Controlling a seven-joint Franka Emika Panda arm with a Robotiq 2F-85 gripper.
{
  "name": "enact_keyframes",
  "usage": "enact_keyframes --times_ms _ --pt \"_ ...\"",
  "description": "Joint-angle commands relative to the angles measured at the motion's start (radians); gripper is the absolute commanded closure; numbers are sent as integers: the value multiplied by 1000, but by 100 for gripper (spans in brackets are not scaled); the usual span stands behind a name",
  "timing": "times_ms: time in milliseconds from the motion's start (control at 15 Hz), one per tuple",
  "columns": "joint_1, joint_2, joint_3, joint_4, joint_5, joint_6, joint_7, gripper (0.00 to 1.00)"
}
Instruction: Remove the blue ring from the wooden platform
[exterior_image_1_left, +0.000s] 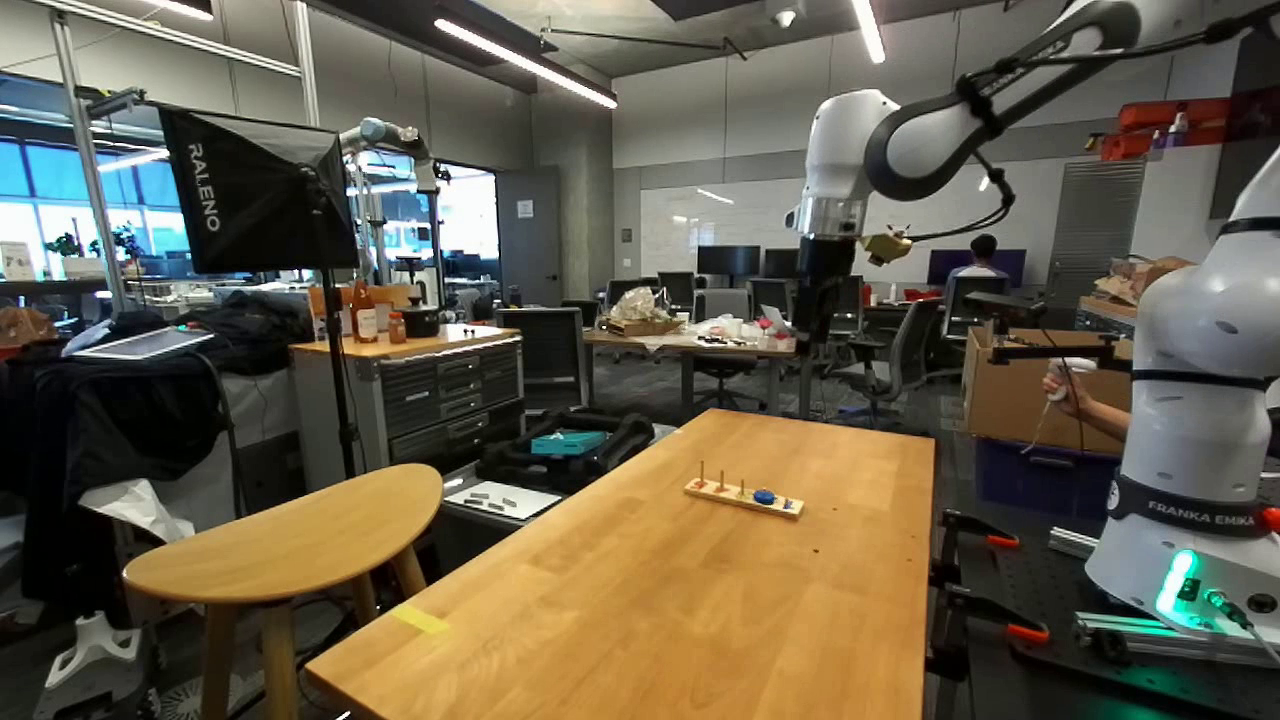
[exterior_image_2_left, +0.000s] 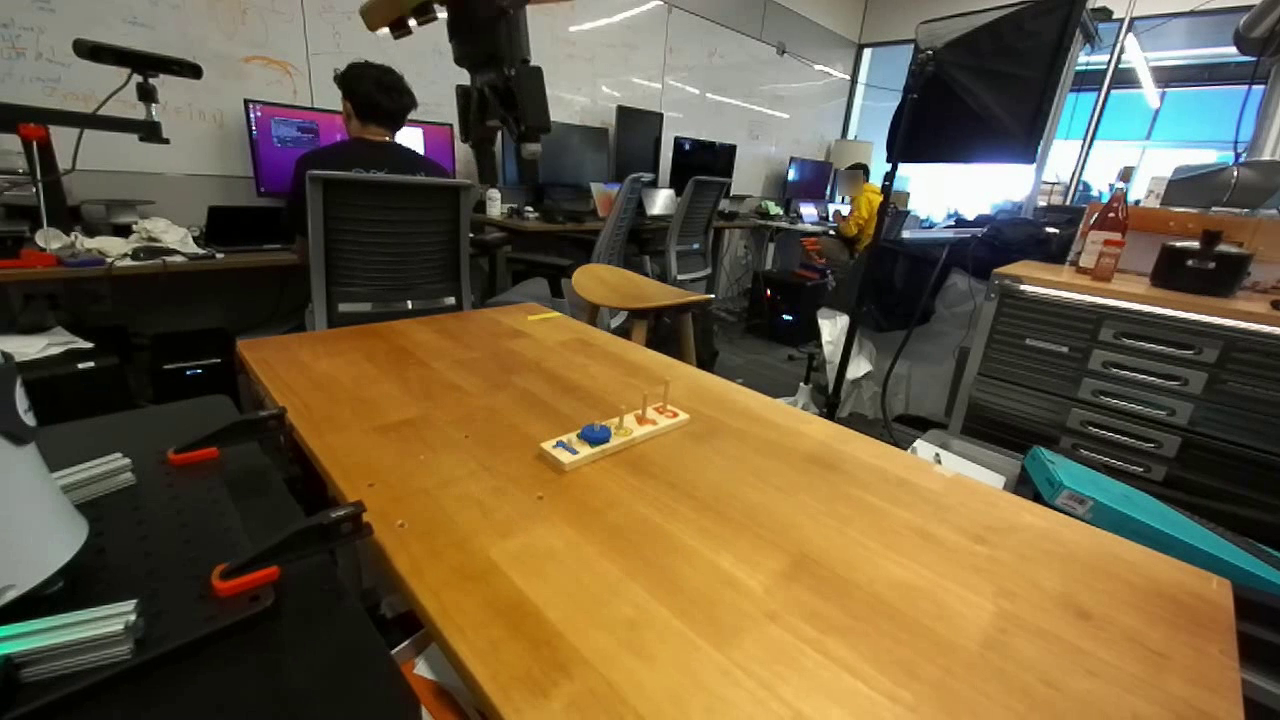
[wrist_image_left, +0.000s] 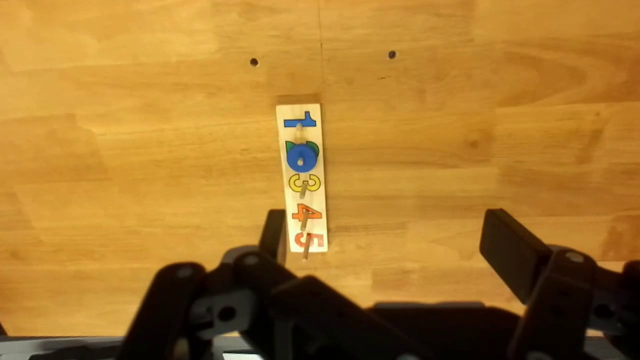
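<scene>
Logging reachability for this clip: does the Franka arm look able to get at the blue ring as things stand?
Probably yes: nothing visible covers the blue ring from above, and the gripper is open, though it likely must shift and descend first.

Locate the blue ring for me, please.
Left of centre in the wrist view, the blue ring encircles a peg on the wooden platform, between blue 1 and yellow 3.

Your blue ring (wrist_image_left: 308, 157) looks smooth, wood or plastic you cannot tell; the numbered peg board (wrist_image_left: 314, 198) is smooth, pale wood. Your tabletop (wrist_image_left: 425, 165) is wood with a soft sheen; your gripper (wrist_image_left: 390, 237) looks matt, the Panda arm (exterior_image_1_left: 1200, 425) lightly glossy.
</scene>
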Motion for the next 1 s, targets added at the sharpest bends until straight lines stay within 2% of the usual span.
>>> enact_keyframes --times_ms 0,333,667,933 --pt "-36 258 17 161 -89 73 72 0" --pt "-27 546 -34 325 -208 90 149 0" --pt "-4 728 -102 412 -190 78 134 0" --pt "13 810 -124 414 -176 110 129 0"
